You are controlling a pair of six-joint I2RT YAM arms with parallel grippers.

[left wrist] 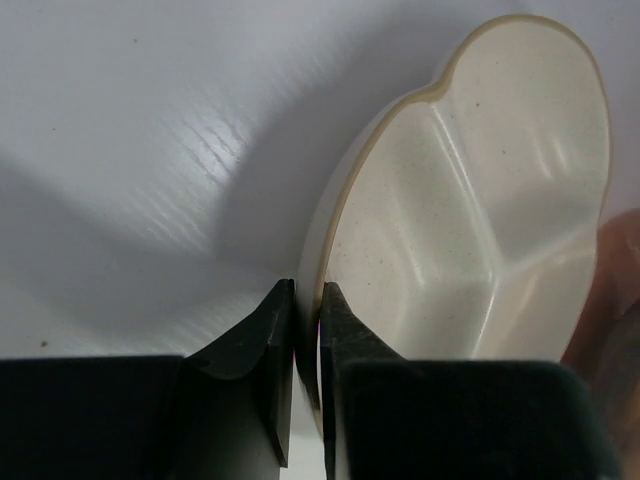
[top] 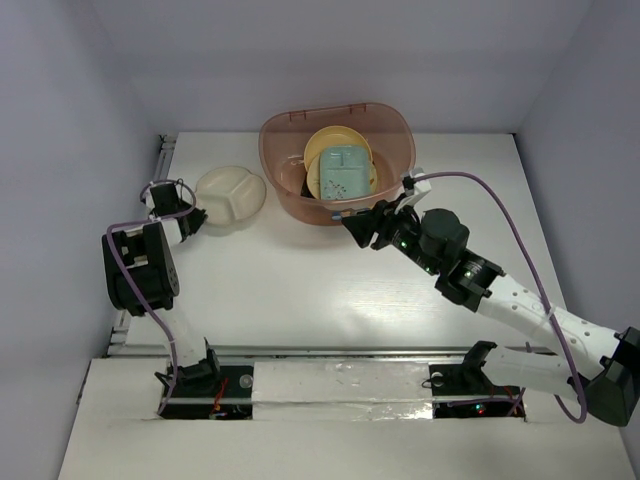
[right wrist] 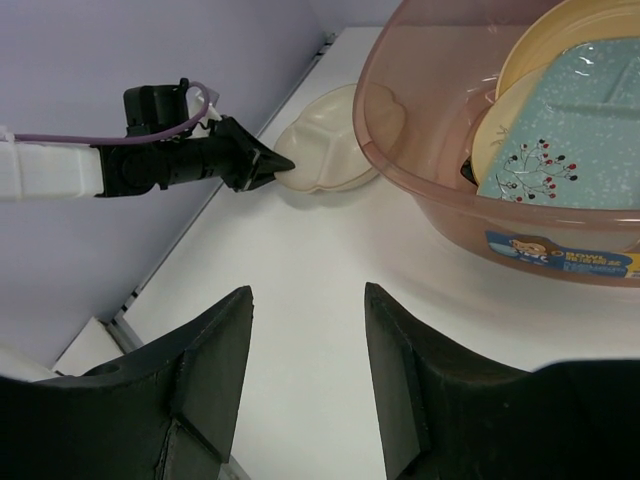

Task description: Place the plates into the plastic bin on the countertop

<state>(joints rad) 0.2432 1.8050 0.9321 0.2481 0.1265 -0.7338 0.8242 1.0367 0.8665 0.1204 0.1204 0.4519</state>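
A cream divided plate point(top: 232, 196) lies on the white countertop point(top: 300, 290) just left of the plastic bin point(top: 338, 160). My left gripper point(top: 197, 215) is shut on that plate's near-left rim; in the left wrist view the two black fingers pinch the rim of the cream plate point(left wrist: 470, 200) at the left gripper point(left wrist: 308, 300). Inside the bin point(right wrist: 470, 190) lean a mint-green plate point(top: 343, 172), an orange-tan round plate point(top: 330, 143) and a pale yellow plate point(right wrist: 530, 165). My right gripper point(top: 358, 228) hangs open in front of the bin, nothing between its fingers point(right wrist: 400, 340).
A metal rail point(top: 160, 160) runs along the countertop's left edge, beside the purple wall. The left arm point(right wrist: 150, 165) reaches in low from that side. The bin carries a blue label point(right wrist: 560, 258) on its near wall.
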